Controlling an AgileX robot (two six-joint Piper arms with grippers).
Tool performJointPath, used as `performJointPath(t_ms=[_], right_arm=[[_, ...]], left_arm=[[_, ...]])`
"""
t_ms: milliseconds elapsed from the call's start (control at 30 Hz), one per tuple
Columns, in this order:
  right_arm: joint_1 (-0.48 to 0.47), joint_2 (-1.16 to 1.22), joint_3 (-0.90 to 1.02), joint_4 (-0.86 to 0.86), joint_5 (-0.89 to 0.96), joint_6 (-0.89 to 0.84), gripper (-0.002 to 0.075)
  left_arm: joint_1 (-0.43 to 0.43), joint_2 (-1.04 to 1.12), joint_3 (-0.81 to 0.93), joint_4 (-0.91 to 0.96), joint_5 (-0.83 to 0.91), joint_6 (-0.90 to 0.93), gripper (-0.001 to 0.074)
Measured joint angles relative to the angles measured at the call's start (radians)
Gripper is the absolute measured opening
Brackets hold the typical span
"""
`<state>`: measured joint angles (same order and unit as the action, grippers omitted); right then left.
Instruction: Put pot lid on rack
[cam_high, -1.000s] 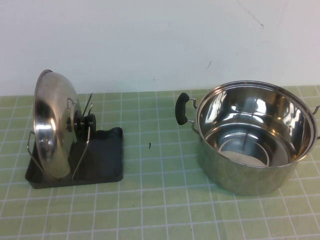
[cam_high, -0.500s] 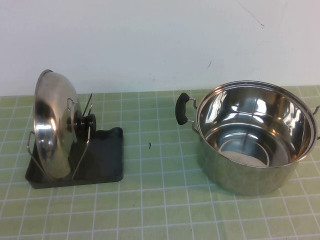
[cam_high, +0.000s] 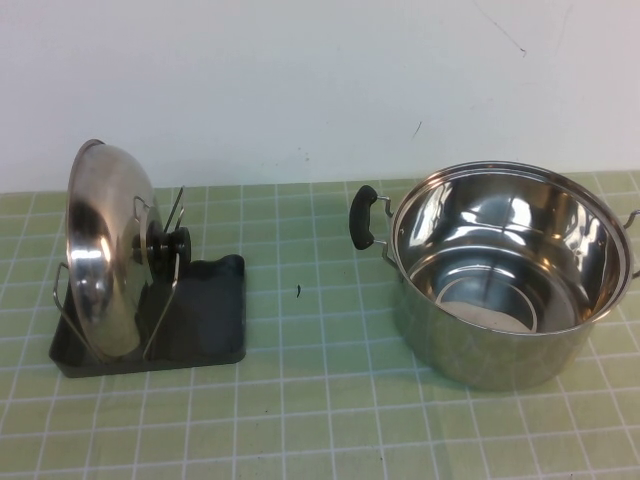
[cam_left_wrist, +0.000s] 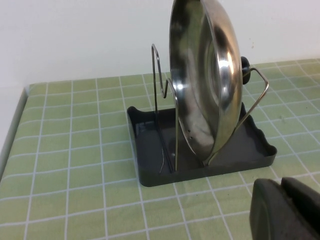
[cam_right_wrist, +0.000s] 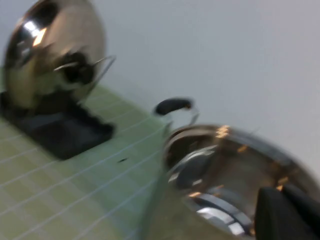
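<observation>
We see the shiny domed steel pot lid (cam_high: 105, 250) upright in the dark grey wire-pronged rack (cam_high: 200, 325), beyond our closed left gripper (cam_left_wrist: 285, 210); our closed right gripper (cam_right_wrist: 287, 215) hangs near the steel pot (cam_high: 510, 275).

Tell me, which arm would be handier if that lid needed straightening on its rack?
Probably left: the pot lid stands in the rack on its side, near the shut left gripper. The shut right gripper is in front of the pot.

The pot lid (cam_left_wrist: 207, 80) stands on edge between the rack's (cam_left_wrist: 200, 150) wire prongs, the closed left claw (cam_left_wrist: 285, 210) nearby.
</observation>
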<state>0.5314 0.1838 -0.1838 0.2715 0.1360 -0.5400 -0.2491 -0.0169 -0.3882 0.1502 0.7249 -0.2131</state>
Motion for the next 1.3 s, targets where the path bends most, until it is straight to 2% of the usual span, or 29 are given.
performJointPath(t_ms=[67,133,233,400,500,633,767,1067,1300], right_arm=[[-0.069,0.0,0.031,0.082,-0.125,-0.173,-0.0001],[-0.151,0.0,0.04,0.109,-0.183,-0.2,-0.0001],[-0.293,-0.026,0.042,0.044,-0.158,-0.073,-0.0001],[-0.478,-0.13,0.062,-0.244,0.002,0.296,-0.0001],[-0.569,-0.187,0.114,-0.321,0.027,0.407,-0.0001],[-0.654,-0.196,0.195,-0.365,0.039,0.456,-0.0001],[-0.667,-0.196,0.212,-0.401,0.072,0.499,-0.0001],[-0.491,-0.197,0.212,-0.535,0.136,0.752,-0.0001],[-0.466,-0.197,0.212,-0.549,0.195,0.785,-0.0001]], left_arm=[[0.0,0.0,0.0,0.0,0.0,0.0,-0.0001],[0.0,0.0,0.0,0.0,0.0,0.0,-0.0001],[0.0,0.0,0.0,0.0,0.0,0.0,-0.0002],[0.0,0.0,0.0,0.0,0.0,0.0,-0.0001],[0.0,0.0,0.0,0.0,0.0,0.0,-0.0001],[0.0,0.0,0.0,0.0,0.0,0.0,-0.0001],[0.0,0.0,0.0,0.0,0.0,0.0,-0.0001],[0.0,0.0,0.0,0.0,0.0,0.0,-0.0001],[0.0,0.0,0.0,0.0,0.0,0.0,-0.0001]])
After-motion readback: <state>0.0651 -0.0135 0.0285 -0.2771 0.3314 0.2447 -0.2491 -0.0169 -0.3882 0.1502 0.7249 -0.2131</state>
